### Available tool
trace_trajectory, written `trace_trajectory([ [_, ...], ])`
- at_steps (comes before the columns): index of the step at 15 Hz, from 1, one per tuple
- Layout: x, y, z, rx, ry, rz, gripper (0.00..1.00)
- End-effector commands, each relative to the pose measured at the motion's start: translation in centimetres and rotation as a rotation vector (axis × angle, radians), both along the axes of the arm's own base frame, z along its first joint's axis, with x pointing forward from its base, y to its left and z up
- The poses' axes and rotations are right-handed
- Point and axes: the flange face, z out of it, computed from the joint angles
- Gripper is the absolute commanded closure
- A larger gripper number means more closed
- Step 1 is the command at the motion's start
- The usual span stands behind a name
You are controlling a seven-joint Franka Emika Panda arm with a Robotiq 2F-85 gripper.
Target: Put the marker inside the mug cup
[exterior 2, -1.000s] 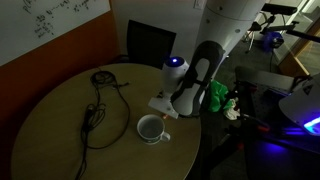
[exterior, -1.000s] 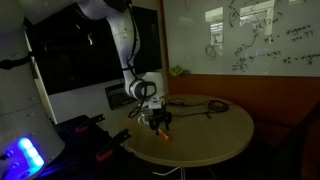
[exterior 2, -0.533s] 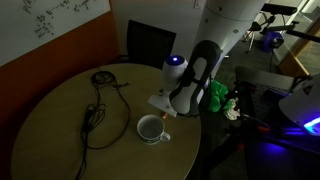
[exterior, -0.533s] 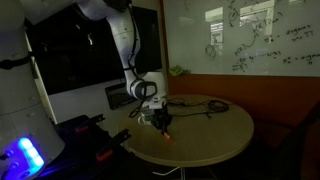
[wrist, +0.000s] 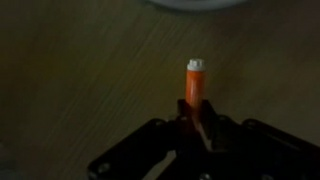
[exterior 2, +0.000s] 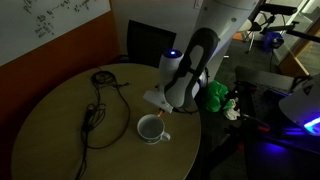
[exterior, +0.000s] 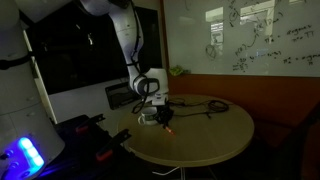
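In the wrist view my gripper (wrist: pixel 196 126) is shut on the lower end of the orange-red marker (wrist: pixel 196 84). The marker's white tip points away from the jaws, toward the pale rim of the mug cup (wrist: pixel 190 4) at the top edge. In an exterior view the gripper (exterior: pixel 163 121) hangs just above the round table (exterior: pixel 222 132), and the marker (exterior: pixel 167 128) shows as an orange spot under it. The white mug cup (exterior 2: pixel 151 129) with its pale interior stands upright on the table (exterior 2: pixel 55 140) right beside the arm; the fingers show next to the mug.
A black cable (exterior 2: pixel 98 106) (exterior: pixel 205 104) loops across the table's middle and also shows behind the gripper. A green object (exterior 2: pixel 215 95) lies off the table's edge beside the arm. A blue light (exterior: pixel 28 155) glows on equipment near the robot base.
The jaws have shut on the marker. The gripper has then risen a little and shifted sideways, taking the marker off the tabletop. The mug and cable stay put.
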Motion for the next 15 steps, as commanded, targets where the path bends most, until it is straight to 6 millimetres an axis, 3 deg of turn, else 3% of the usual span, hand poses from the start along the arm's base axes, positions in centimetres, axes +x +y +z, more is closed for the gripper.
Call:
trace_trajectory([
  [1, 2.0, -1.1, 4.0, 0.178, -0.022, 0.042, 0.96],
  [4, 3.1, -2.9, 6.9, 0.327, -0.023, 0.079, 0.96],
  [7, 3.0, -4.1, 8.4, 0.484, 0.017, 0.134, 0.96],
  [15, 2.2, -4.0, 10.5, 0.706, 0.039, 0.268, 0.96],
])
